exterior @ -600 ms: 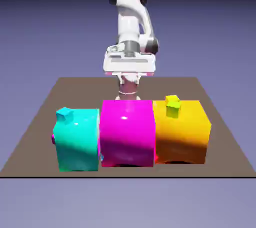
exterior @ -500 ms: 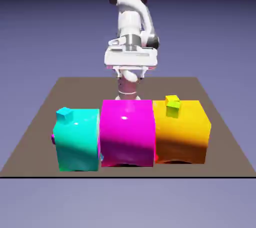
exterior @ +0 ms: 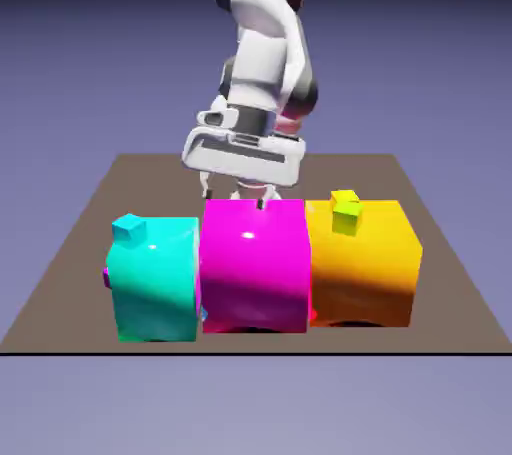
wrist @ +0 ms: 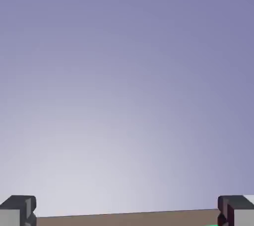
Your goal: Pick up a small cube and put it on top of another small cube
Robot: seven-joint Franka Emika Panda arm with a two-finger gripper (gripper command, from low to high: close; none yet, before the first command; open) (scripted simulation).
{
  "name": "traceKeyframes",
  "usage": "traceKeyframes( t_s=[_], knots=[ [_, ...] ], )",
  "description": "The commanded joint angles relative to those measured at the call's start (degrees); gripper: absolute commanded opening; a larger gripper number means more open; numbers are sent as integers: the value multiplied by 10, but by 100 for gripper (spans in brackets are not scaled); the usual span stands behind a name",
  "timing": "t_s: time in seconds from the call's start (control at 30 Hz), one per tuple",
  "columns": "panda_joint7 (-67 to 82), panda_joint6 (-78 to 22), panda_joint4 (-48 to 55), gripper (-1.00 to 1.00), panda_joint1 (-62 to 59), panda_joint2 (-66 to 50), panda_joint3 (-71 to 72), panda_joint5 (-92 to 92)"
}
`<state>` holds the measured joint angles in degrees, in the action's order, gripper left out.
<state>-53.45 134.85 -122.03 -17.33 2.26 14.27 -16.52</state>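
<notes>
**Open gripper hovers behind row of three big blocks**

A white robot arm (exterior: 262,53) leans over a brown table (exterior: 80,233), its gripper (exterior: 234,193) hanging just behind the top rear edge of the big magenta block (exterior: 253,263). The two fingers stand spread wide with nothing between them; in the hand view the grey fingertips (wrist: 18,210) sit at the far corners of the frame, with only a strip of brown table and the blue-violet backdrop between.

Three big blocks line the front of the table, side by side and touching: a big cyan block (exterior: 155,278) at the exterior view's left, the magenta one in the middle, a big orange block (exterior: 362,261) at the right. The tiny yellow-green cube (exterior: 346,211) rests on the orange block's top, near its rear edge. A tiny cyan cube (exterior: 129,229) sits on the cyan block's top left corner. The tiny magenta-pink cube (exterior: 107,277) shows only as a sliver at the cyan block's left side, mostly hidden behind it; how it rests cannot be told.
</notes>
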Motion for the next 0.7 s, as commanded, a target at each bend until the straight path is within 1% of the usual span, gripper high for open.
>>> traceKeyframes(
  t_s=[0.0, 0.67],
  knots=[
    [-4, -22, 21, 0, -8, -18, 8, -8],
    [-55, -477, 436, 0, -213, -416, 160, -141]
  ],
)
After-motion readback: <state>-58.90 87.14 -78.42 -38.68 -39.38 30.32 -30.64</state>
